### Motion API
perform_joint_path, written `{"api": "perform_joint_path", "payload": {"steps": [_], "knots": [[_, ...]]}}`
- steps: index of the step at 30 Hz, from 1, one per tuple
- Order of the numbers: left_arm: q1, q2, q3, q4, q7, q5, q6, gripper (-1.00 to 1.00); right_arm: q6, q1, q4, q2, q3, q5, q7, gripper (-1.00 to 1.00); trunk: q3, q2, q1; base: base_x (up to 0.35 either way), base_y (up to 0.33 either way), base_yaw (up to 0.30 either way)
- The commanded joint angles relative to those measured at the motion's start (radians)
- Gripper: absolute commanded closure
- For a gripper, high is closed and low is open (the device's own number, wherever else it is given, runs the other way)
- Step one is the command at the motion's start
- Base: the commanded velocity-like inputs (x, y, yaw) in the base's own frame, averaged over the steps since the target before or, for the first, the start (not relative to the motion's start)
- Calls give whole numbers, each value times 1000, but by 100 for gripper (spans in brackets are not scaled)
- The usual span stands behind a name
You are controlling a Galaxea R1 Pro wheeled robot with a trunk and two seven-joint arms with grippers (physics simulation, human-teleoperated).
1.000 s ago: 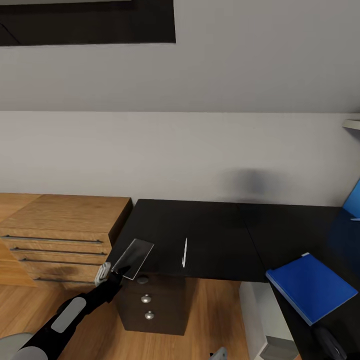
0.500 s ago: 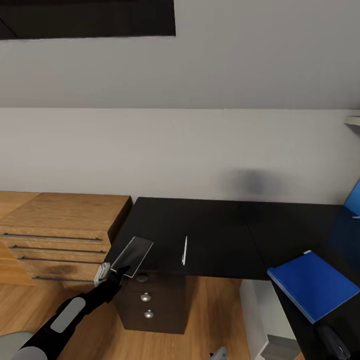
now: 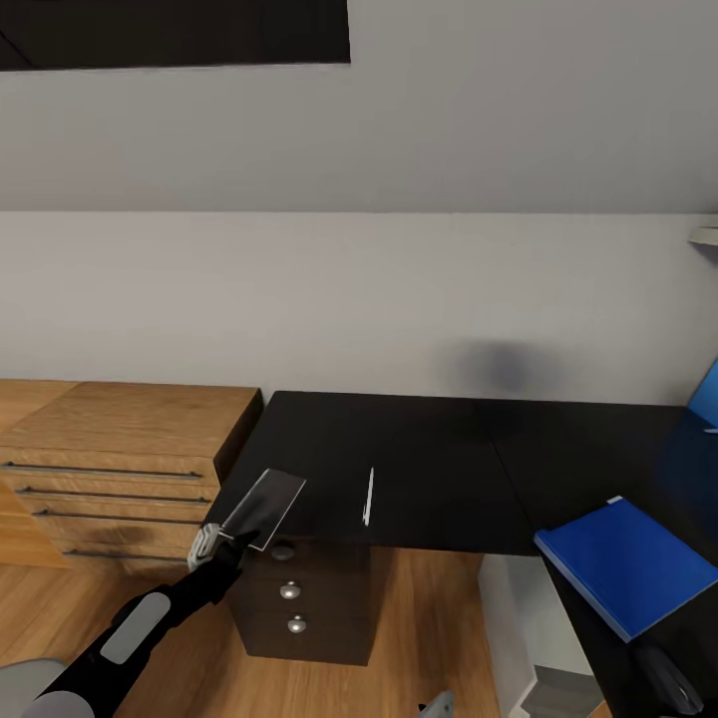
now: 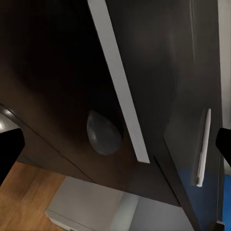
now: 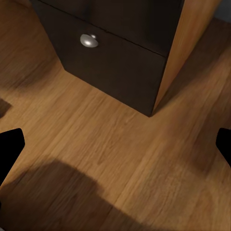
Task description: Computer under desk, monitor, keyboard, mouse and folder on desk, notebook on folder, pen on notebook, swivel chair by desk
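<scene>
From the head camera, the desk [image 3: 439,469] has a glossy black L-shaped top against a plain grey wall. The left gripper [image 3: 221,543] is at the top's front left corner, open around the near end of a thin, flat dark notebook [image 3: 263,507] whose far end rests on the desk. A slim white pen [image 3: 368,497] lies on the top just right of the notebook, apart from it. On the right wing lies the flat bright-blue folder [image 3: 626,563], with the dark mouse [image 3: 668,680] near its front corner. Under the top sit dark drawers with round silver knobs [image 3: 290,591]. Beside the desk on the left stands a light wooden chest [image 3: 120,459] with long bar handles.

The left wrist camera looks along the glossy top: the notebook's pale edge [image 4: 120,82] runs across it, the pen [image 4: 203,147] lies farther off, and a rounded knob [image 4: 103,132] shows below.

The right wrist camera faces a wood-grain floor [image 5: 106,163] and a dark drawer front with one knob [image 5: 89,40]; the right gripper's dark fingertips [image 5: 9,147] sit wide apart at the frame's edges, holding nothing.
</scene>
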Motion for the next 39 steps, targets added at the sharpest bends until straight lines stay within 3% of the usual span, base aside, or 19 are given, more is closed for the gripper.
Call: {"api": "perform_joint_path", "payload": {"steps": [1,14,39], "knots": [[-1,1,-4,0,-2,7,1,-100,-2,-1,-1,-1,8,-5,-8,-100,-1,-1,0,0,0,0],[-1,1,-5,0,-3,9,1,-100,-2,-1,-1,-1,8,-5,-8,-100,-1,-1,0,99,0,0],[-1,1,-5,0,-2,10,0,-100,-2,-1,-1,-1,9,-5,-8,-100,-1,-1,0,4,0,0]]}}
